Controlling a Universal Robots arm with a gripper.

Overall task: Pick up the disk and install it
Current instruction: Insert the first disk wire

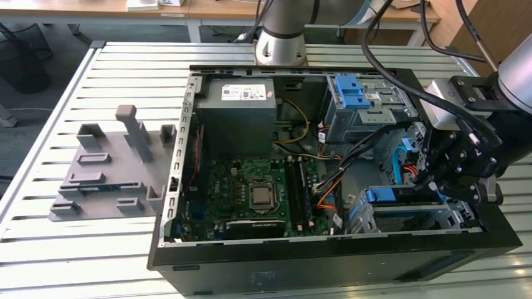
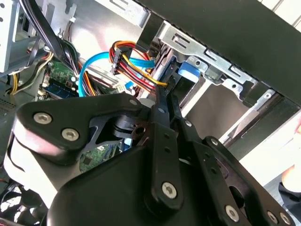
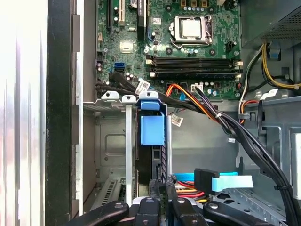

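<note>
— Where, then, is the disk [image 3: 151,141]?
— On edge in the case's [image 1: 332,274] lower drive cage [image 3: 127,136], blue frame tab outermost, slotted between rails.
— And the gripper [image 3: 162,200]?
— Fingers pressed together at the disk's edge, not pinching it.

Exterior view: high, looks down on open computer case [image 1: 332,261] lying on slatted table [image 1: 83,249], whole scene, moderate distance. First wrist view: close, faces drive bay [image 3: 150,136] and motherboard [image 3: 188,52]. Second wrist view: very close, behind gripper linkage. All share bay.
</note>
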